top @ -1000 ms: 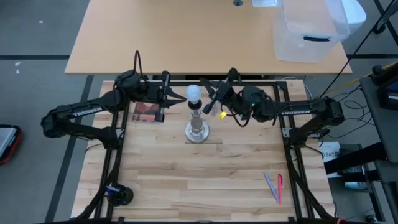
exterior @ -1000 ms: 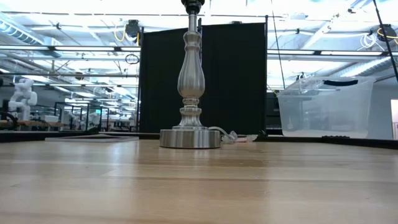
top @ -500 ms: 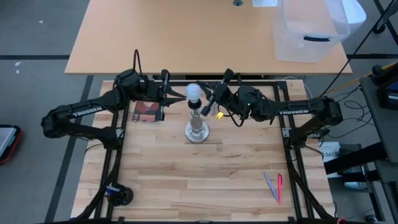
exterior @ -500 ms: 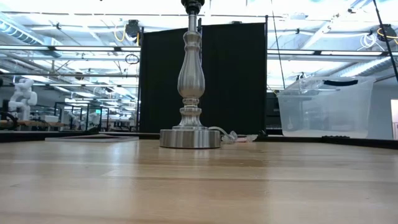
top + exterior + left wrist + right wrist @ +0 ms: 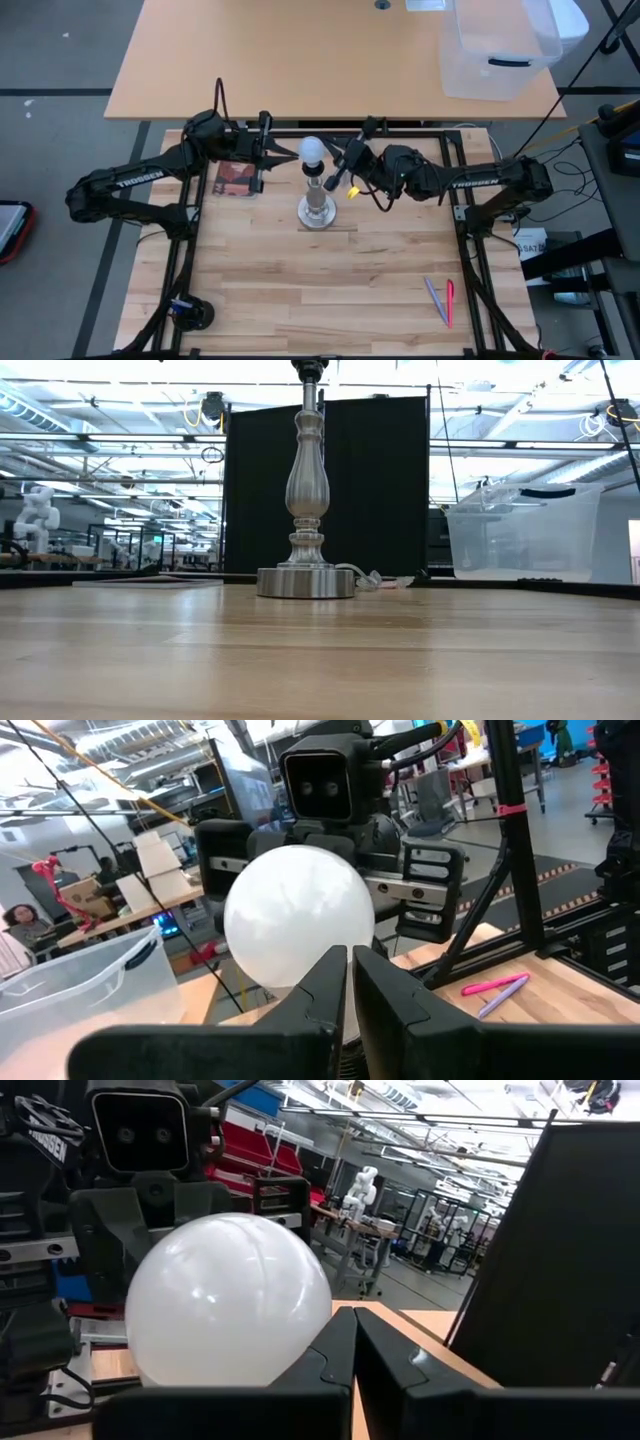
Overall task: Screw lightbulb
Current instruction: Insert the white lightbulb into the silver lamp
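Observation:
The white lightbulb (image 5: 313,150) sits upright on top of the silver lamp stand (image 5: 318,207), which stands on its round base (image 5: 306,582) at the middle of the table's far part. My left gripper (image 5: 296,157) is shut and level at the bulb's left side; the bulb (image 5: 298,915) fills the view just beyond its fingertips. My right gripper (image 5: 333,173) is shut at the bulb's right side, slightly lower; the bulb (image 5: 230,1302) shows close beyond its tips. The low view shows only the stand, not the bulb. My left gripper's shut fingertips (image 5: 335,970) come level from the table's left at the bulb's lower side (image 5: 310,970); I cannot tell whether they touch it. My right gripper's shut fingertips (image 5: 340,1330) come from the table's right at the bulb's far right side; I cannot tell whether they touch.
A reddish flat card (image 5: 238,178) lies under my left arm. Two pens (image 5: 441,300) lie at the near right. A dark round object (image 5: 190,315) sits at the near left corner. A clear plastic bin (image 5: 500,45) stands on the far table.
My right gripper has moved a little toward the table's left and near edge, closer to the lamp stand's top. The bulb and stand have stayed in place.

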